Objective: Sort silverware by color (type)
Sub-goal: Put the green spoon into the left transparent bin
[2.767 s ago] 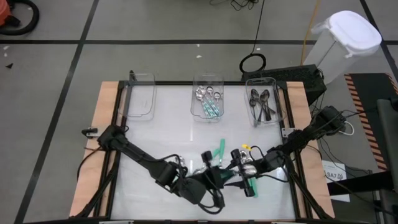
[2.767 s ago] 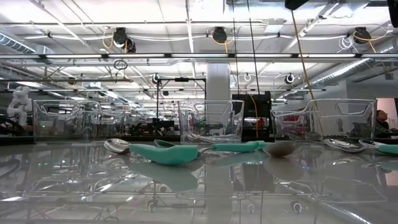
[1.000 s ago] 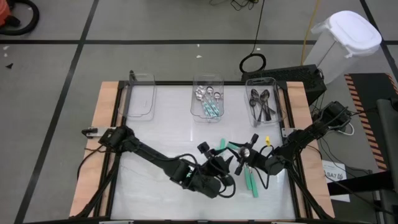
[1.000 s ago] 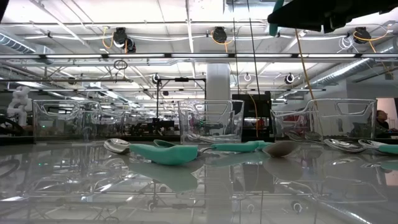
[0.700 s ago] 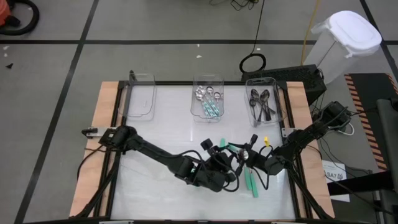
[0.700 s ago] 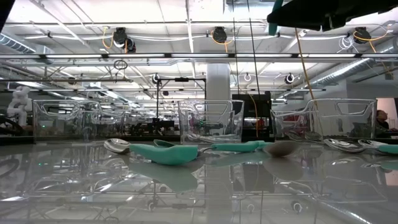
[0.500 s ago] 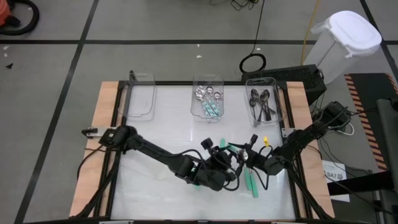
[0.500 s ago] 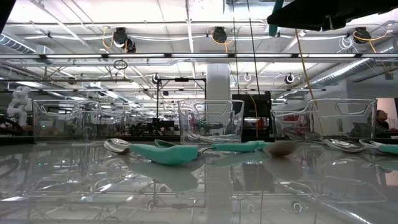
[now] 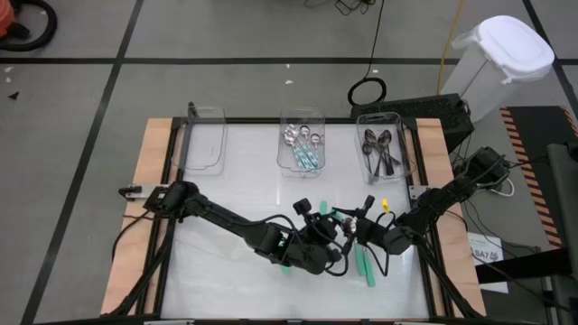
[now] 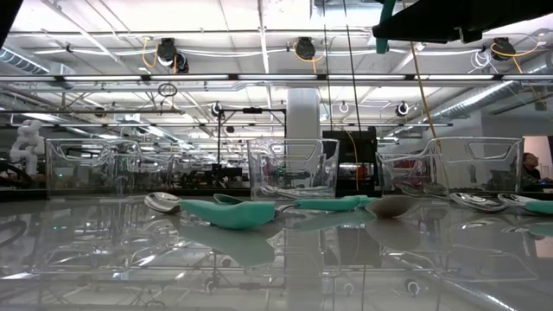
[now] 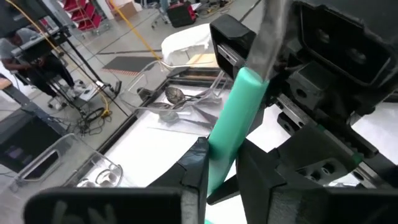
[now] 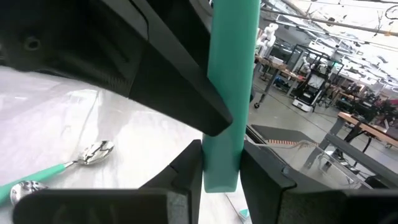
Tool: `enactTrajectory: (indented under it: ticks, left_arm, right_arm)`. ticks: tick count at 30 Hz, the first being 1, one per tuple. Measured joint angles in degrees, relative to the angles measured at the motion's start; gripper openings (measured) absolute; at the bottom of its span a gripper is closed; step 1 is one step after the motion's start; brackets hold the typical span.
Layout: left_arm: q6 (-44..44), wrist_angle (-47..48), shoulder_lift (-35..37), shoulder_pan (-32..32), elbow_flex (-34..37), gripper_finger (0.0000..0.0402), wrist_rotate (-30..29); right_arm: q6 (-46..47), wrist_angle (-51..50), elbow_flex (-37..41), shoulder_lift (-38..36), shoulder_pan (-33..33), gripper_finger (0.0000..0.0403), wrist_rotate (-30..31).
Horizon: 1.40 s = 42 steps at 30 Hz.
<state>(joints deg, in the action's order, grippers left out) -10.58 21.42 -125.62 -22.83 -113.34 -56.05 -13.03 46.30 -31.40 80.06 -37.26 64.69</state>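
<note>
A teal-handled spoon (image 11: 233, 118) stands roughly upright in the air above the table's middle right, silver neck up and handle end down. My left gripper (image 9: 336, 236) and my right gripper (image 9: 354, 230) face each other there, both shut on its handle. More teal-handled spoons (image 9: 364, 264) (image 9: 318, 214) lie flat on the white table (image 9: 226, 280). The middle bin (image 9: 302, 144) holds silver-bowled, teal-handled spoons. The right bin (image 9: 384, 153) holds dark spoons. My left gripper pinches the teal handle (image 11: 217, 158) between its two fingers (image 11: 196, 171), which lie across it. The handle rises above them to the silver neck (image 11: 267, 37). The spoon is clear of the table. My right gripper pinches the teal handle near its free lower end (image 12: 221, 177) between its two fingers (image 12: 186, 168), which lie across it. The handle stands up from them into the left gripper's dark fingers (image 12: 180, 93).
A clear bin (image 9: 203, 140) stands at the far left of the table. A teal-handled spoon (image 12: 62, 165) and a second bowl (image 12: 25, 186) lie on the table below the grippers. A white lidded bin (image 9: 501, 54) stands on the floor beyond the right edge.
My left gripper has moved toward the table's far side, up to the spoon in my right gripper, and its fingers have closed on the teal handle. My right gripper has moved toward the far side too, and turned.
</note>
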Motion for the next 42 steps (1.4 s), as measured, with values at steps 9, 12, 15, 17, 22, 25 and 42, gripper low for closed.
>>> enactTrajectory:
  ticks: [9, 12, 15, 17, 22, 25, 42]
  left_arm:
    - [-0.71, 1.23, 0.09, 0.06, 0.00, 0.0039, -1.23]
    - [-0.96, 1.18, 0.09, 0.11, 0.00, 0.0018, 0.22]
    - [-0.94, 1.38, 0.00, 0.15, 0.02, 0.0017, 0.59]
    - [-0.95, 1.36, 0.00, 0.08, 0.01, 0.0016, 0.58]
    - [-0.89, 1.50, 0.00, 0.11, 0.02, 0.0015, 0.85]
    - [-0.47, 1.69, 0.00, 0.11, 0.01, 0.0013, 0.81]
    - [-8.83, 13.46, 1.81, 1.15, 0.04, 0.0002, 8.06]
  right_arm:
    - [-2.09, 0.02, 0.02, -0.01, 0.00, 0.0094, 0.90]
    - [-2.07, 0.08, 0.01, -0.01, 0.00, 0.0114, 1.60]
    - [-1.98, 0.10, -0.04, -0.03, 0.00, 0.0138, 1.95]
    - [-1.69, -0.13, -0.04, -0.03, 0.00, 0.0153, 2.19]
    - [-1.80, -1.51, -0.04, -0.03, -0.02, 0.0179, 2.64]
    - [-1.37, -3.41, -0.04, -0.03, -0.04, 0.0187, 2.85]
    - [4.43, -14.32, -0.04, -0.03, 0.02, 0.0075, 3.03]
